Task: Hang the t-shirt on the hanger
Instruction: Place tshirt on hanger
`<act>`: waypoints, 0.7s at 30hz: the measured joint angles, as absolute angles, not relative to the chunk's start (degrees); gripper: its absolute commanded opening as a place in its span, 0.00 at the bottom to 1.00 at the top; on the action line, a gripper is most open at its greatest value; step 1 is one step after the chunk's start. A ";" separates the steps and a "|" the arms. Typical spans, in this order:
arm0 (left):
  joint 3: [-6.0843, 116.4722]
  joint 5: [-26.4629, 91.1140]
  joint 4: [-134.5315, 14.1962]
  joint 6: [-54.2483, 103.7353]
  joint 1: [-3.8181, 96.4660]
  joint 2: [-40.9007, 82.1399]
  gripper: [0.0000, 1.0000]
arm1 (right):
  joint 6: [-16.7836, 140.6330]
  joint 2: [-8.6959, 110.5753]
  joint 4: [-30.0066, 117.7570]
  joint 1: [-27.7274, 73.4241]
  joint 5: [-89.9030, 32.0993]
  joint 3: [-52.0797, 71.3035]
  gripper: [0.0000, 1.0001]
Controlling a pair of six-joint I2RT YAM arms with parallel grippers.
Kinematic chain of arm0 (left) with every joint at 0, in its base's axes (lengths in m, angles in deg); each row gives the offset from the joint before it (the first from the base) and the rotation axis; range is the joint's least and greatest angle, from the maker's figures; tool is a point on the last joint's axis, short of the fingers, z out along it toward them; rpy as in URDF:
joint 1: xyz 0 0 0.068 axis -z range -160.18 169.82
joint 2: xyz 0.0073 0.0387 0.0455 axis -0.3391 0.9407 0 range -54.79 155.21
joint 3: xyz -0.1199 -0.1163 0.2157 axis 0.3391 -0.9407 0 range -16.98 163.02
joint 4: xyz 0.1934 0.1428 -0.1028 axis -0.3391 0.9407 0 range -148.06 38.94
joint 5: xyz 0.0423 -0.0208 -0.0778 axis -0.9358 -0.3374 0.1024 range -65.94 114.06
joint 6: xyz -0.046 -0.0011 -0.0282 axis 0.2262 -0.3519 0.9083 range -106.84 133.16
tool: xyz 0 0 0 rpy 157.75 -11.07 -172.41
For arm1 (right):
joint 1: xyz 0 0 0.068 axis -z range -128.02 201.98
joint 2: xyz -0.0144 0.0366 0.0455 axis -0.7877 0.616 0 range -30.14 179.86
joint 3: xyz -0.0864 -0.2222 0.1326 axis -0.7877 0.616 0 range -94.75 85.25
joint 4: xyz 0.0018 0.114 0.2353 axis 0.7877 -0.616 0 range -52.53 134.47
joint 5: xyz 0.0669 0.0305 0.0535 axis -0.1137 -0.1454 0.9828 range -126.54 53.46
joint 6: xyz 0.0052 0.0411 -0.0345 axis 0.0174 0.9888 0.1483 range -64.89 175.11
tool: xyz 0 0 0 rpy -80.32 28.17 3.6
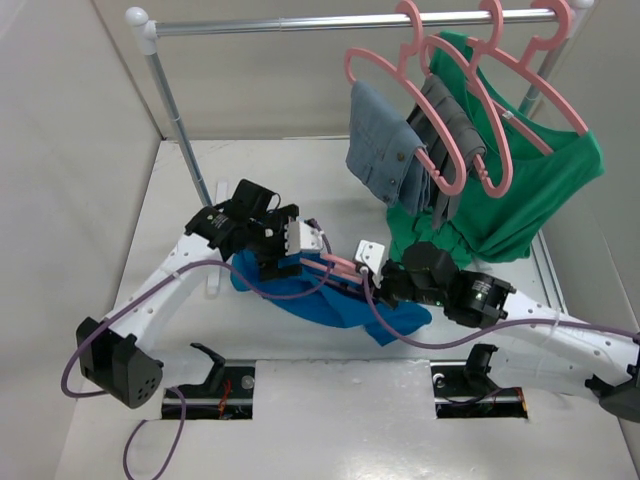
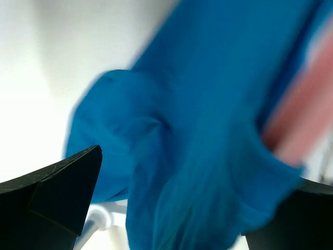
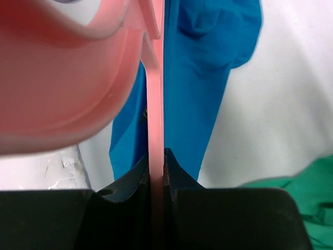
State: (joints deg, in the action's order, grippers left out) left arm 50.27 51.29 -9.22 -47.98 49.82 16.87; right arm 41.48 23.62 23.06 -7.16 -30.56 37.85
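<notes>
The bright blue t-shirt [image 1: 335, 305] lies crumpled on the table between the two arms. The pink hanger [image 1: 338, 266] runs across its top edge, partly inside the cloth. My right gripper [image 3: 157, 159] is shut on a thin bar of the hanger [image 3: 156, 104], with the t-shirt [image 3: 203, 78] behind it. In the top view the right gripper [image 1: 378, 280] is at the hanger's right end. My left gripper [image 2: 200, 172] stands wide open, and blurred t-shirt cloth [image 2: 197, 130] hangs loose between its fingers [image 2: 62, 192]. The hanger [image 2: 304, 117] shows at the right of the left wrist view. The left gripper [image 1: 298, 258] sits at the t-shirt's upper left.
A clothes rail [image 1: 340, 22] spans the back, on a slanted upright pole [image 1: 178, 115]. Pink hangers on it carry grey garments [image 1: 385, 140] and a green shirt [image 1: 530, 190] that hangs low at the back right, close above my right arm. The green shirt [image 3: 304, 190] borders the right wrist view.
</notes>
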 measured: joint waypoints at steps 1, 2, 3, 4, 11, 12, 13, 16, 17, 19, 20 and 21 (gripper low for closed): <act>50.20 50.22 -11.80 -45.36 49.80 16.33 1.00 | 41.77 23.90 21.77 -7.14 -31.09 36.38 0.00; 50.05 48.66 -14.40 -42.82 49.80 15.52 1.00 | 41.90 24.08 20.77 -7.01 -31.64 35.05 0.00; 49.70 47.11 -17.20 -40.44 49.80 14.53 1.00 | 42.20 24.14 20.05 -6.90 -32.20 33.91 0.00; 48.93 45.69 -20.13 -38.45 49.80 13.31 1.00 | 42.51 24.14 19.11 -6.87 -32.71 32.67 0.00; 44.56 37.04 -30.99 -25.38 49.78 9.20 1.00 | 44.94 24.67 12.46 -6.59 -37.28 24.65 0.00; 44.34 36.66 -31.76 -23.15 49.78 8.85 1.00 | 45.37 24.97 12.22 -6.46 -38.32 24.08 0.00; 44.13 36.32 -32.66 -21.05 49.69 8.28 1.00 | 45.90 25.34 12.11 -6.46 -39.37 23.49 0.00; 43.12 34.63 -36.17 -13.51 49.30 5.05 1.00 | 48.02 26.00 12.09 -6.55 -41.58 22.07 0.00; 42.57 33.85 -37.59 -11.35 49.10 3.67 1.00 | 48.70 26.24 12.00 -6.72 -42.17 21.37 0.00; 41.00 31.90 -40.74 -7.02 48.40 0.02 1.00 | 50.20 27.11 11.81 -6.98 -43.68 19.69 0.00; 40.21 30.74 -42.25 -4.92 48.14 -1.84 1.00 | 50.90 27.77 11.78 -6.98 -44.60 18.79 0.00; 39.54 29.45 -43.85 -3.09 48.10 -3.63 1.00 | 51.54 28.62 11.67 -6.98 -45.27 17.78 0.00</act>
